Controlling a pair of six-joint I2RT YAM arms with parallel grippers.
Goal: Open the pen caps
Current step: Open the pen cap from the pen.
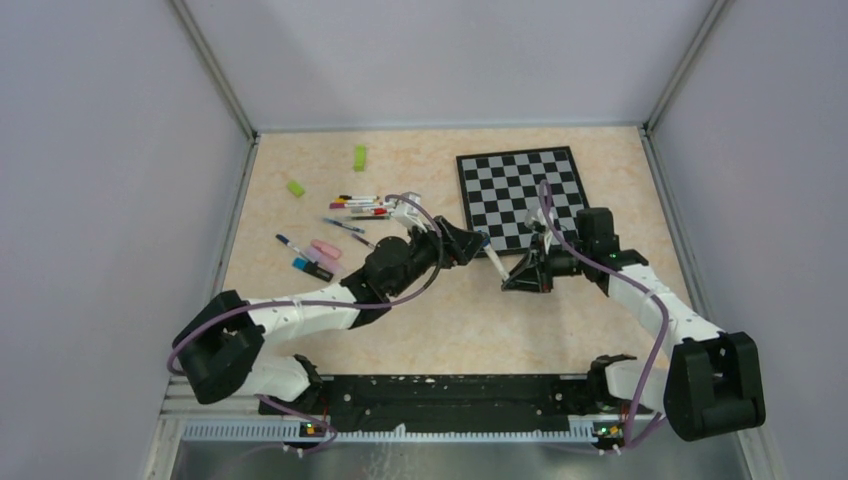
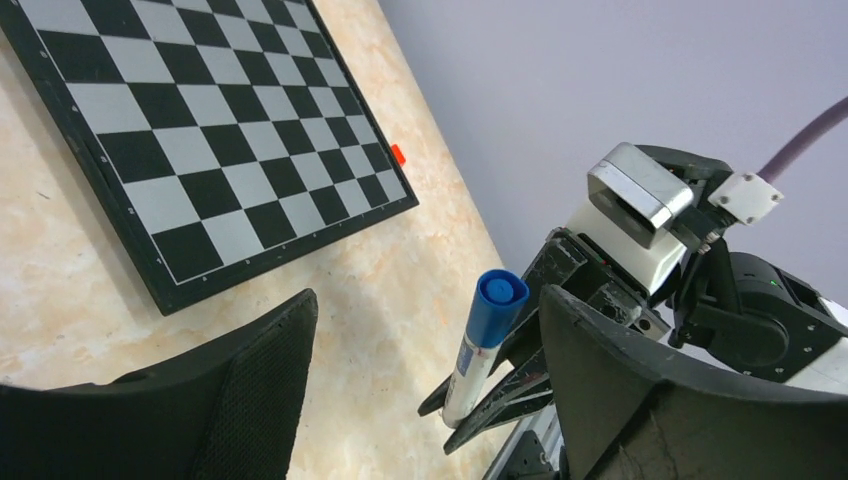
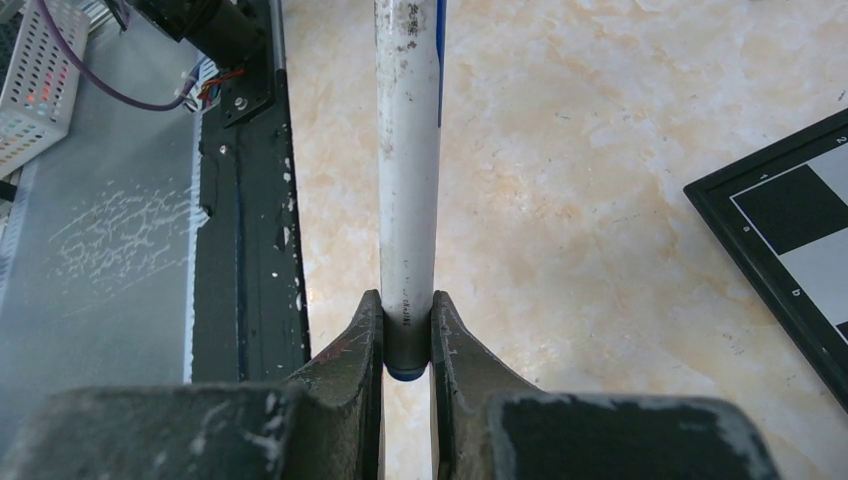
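My right gripper (image 3: 407, 330) is shut on the lower end of a white pen (image 3: 408, 150), holding it tilted above the table. In the left wrist view this pen (image 2: 470, 365) points toward the camera, and its blue pen cap (image 2: 497, 308) is still on. The left gripper (image 2: 428, 300) is open, and the cap sits between its jaws, nearer the right-hand one, with a gap on both sides. Seen from above, the left gripper (image 1: 478, 243) and right gripper (image 1: 512, 280) meet at the pen (image 1: 495, 263) in mid-table. More pens (image 1: 365, 207) lie clustered at the back left.
A chessboard (image 1: 520, 190) lies at the back right, close behind both grippers. Two green blocks (image 1: 359, 157) (image 1: 296, 188) and a pink piece (image 1: 325, 248) lie at the left. A small orange-red piece (image 2: 397, 154) sits by the chessboard's right edge.
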